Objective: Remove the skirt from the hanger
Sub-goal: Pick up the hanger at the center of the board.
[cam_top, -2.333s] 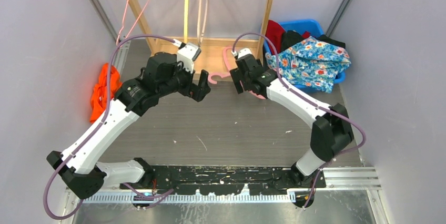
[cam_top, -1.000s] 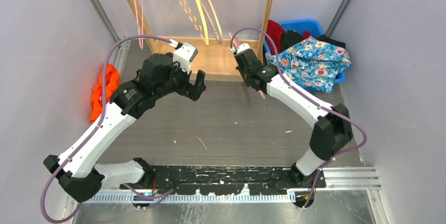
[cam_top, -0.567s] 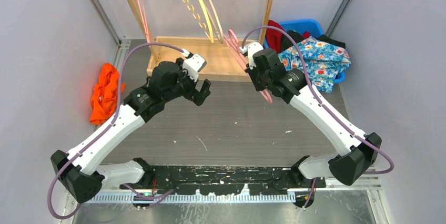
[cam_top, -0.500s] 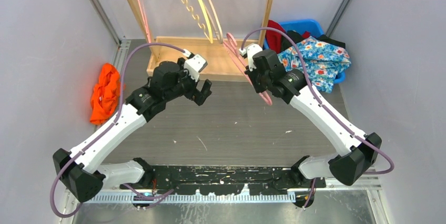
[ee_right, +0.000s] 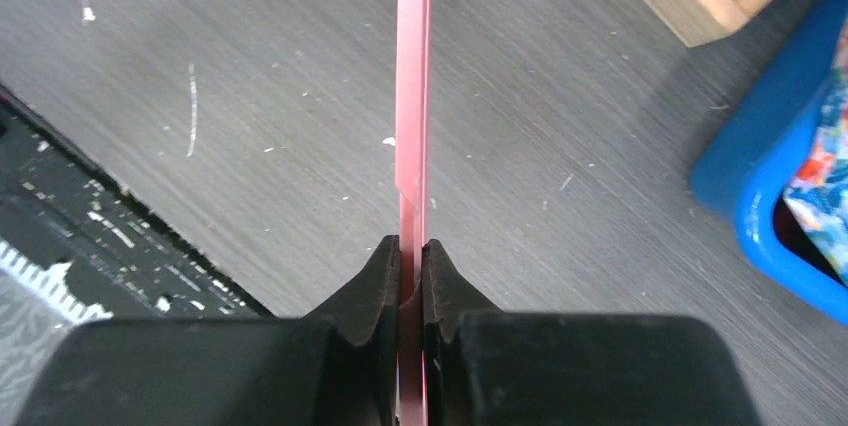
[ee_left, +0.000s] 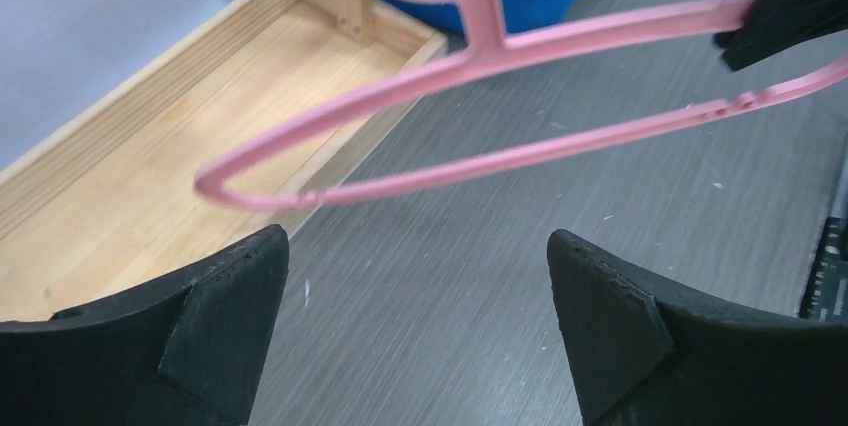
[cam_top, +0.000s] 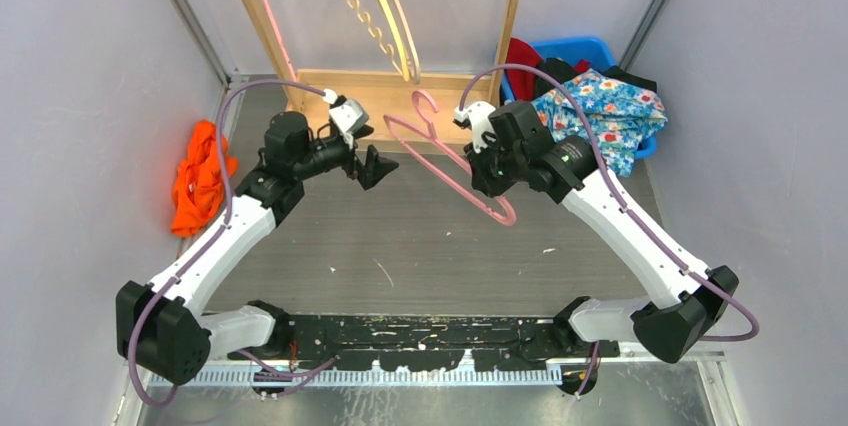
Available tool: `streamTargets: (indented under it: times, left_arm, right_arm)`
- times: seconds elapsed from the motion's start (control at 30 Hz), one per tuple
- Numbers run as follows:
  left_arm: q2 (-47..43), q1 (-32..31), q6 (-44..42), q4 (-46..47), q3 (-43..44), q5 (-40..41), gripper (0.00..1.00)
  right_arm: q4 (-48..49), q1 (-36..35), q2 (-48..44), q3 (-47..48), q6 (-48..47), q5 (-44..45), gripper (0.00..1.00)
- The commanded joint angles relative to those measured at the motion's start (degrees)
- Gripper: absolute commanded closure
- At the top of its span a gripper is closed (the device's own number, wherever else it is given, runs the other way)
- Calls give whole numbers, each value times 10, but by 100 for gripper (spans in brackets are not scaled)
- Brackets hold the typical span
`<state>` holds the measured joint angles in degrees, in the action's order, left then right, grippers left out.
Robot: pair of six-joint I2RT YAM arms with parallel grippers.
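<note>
A bare pink hanger (cam_top: 430, 118) hangs tilted over the grey floor, in front of the wooden rack. No garment is on it. My right gripper (cam_top: 482, 172) is shut on one of its arms. In the right wrist view the pink bar (ee_right: 412, 96) runs straight up from between the closed jaws of that gripper (ee_right: 411, 244). My left gripper (cam_top: 372, 164) stands open just left of the hanger's left end, touching nothing. Its wrist view shows the hanger (ee_left: 480, 161) ahead of the gripper (ee_left: 415, 236). A floral garment (cam_top: 600, 111) lies on the blue bin. Which cloth is the skirt I cannot tell.
The wooden rack's base tray (cam_top: 400, 96) sits at the back, with yellow and beige hangers (cam_top: 385, 16) dangling above it. A blue bin (cam_top: 575, 49) of clothes stands back right. An orange cloth (cam_top: 200, 171) lies by the left wall. Walls close in on both sides.
My right arm has brought the pink hanger away from the rack and turned it. My left arm has stayed about where it was, still open.
</note>
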<state>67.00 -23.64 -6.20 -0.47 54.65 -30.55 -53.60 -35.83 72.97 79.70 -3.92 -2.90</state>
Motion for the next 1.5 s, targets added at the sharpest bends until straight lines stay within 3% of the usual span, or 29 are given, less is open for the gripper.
streamTargets:
  times: [0.0,0.17,0.77,0.9,0.97,1.07,1.13,1.17,1.37,1.47]
  left_arm:
    - [11,8,25,108,8,-131,1]
    - [32,7,78,143,29,-203,0]
    - [83,-21,70,139,28,-226,0]
    - [94,-35,75,117,43,-238,5]
    - [93,-36,80,108,45,-241,10]
    - [84,-36,79,79,52,-232,33]
    - [79,-36,73,50,62,-225,57]
    - [76,-37,68,33,67,-218,81]
    - [62,-36,60,-23,81,-181,100]
    - [46,-37,58,-57,92,-152,100]
  right_arm:
    - [-1,-4,-12,36,12,-72,99]
    - [-9,-10,-4,49,7,-84,99]
    - [-118,-79,14,128,-13,-94,99]
    - [-128,-79,13,147,-21,-85,99]
    - [-126,-80,11,153,-23,-75,99]
    - [-127,-79,11,154,-28,-59,99]
    - [-127,-79,11,152,-33,-53,99]
    - [-125,-79,11,151,-35,-50,99]
    - [-115,-79,14,149,-38,-34,99]
    - [-101,-79,10,146,-34,-7,95]
